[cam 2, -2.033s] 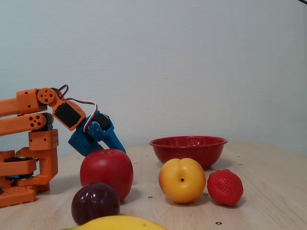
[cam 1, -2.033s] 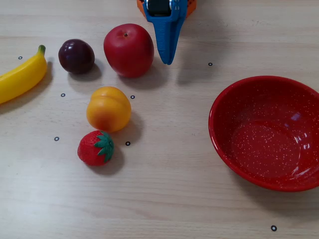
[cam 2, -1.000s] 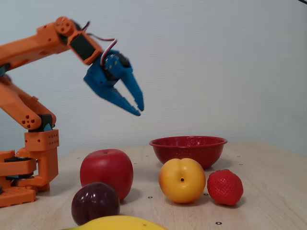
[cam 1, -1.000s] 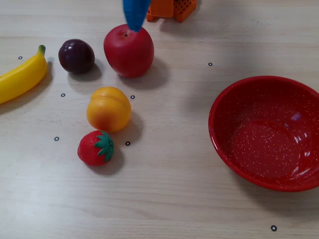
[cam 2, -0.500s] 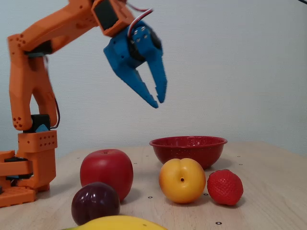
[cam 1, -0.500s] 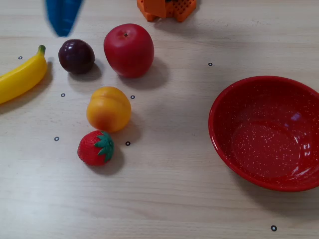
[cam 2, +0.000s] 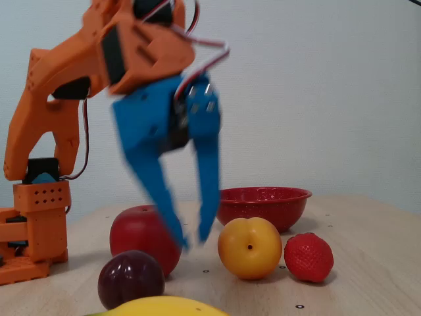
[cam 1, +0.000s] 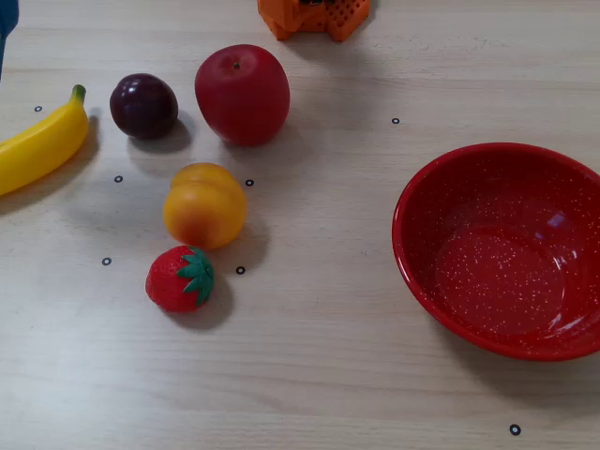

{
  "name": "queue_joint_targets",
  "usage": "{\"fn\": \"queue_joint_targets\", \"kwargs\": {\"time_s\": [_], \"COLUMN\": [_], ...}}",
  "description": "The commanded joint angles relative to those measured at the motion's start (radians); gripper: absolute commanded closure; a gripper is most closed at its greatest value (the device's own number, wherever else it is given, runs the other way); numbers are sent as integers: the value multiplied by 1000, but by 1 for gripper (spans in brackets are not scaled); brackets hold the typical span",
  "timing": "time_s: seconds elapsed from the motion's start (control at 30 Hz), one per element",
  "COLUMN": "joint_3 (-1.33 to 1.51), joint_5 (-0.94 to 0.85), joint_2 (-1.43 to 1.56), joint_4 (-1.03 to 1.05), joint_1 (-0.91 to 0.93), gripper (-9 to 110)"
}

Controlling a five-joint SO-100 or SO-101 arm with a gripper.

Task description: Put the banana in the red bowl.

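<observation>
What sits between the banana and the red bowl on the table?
In a fixed view from above, the peach sits between the banana and the red bowl; past the peach the table is bare.

Bright even light, soft shadows; the claw (cam 2: 191,241) is motion-blurred.

Seen from above on the pale wooden surface (cam 1: 319,375): long yellow plastic banana (cam 1: 39,145) at 9 o'clock, dark round plum (cam 1: 143,106) and red apple (cam 1: 242,94) toward 11, orange peach (cam 1: 204,204) above small red strawberry (cam 1: 180,278), wide red speckled bowl (cam 1: 441,291) at 3 o'clock.
</observation>
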Motion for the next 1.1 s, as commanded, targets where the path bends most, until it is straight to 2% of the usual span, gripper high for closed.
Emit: {"fn": "queue_joint_targets", "kwargs": {"time_s": [0.0,0.03,0.07,0.13,0.4,0.53,0.8,1.07], "joint_3": [-118,-129,-137,-147,-173,-179,-186,-138], "joint_5": [109,137,156,186,270,331,422,471], "joint_2": [26,11,-3,-26,-75,-101,-166,-215], "joint_4": [-3,2,5,3,23,26,-23,-190], "joint_1": [-38,-48,-55,-74,-83,-84,-91,-101], "gripper": [101,101,95,76,55,51,51,54]}}
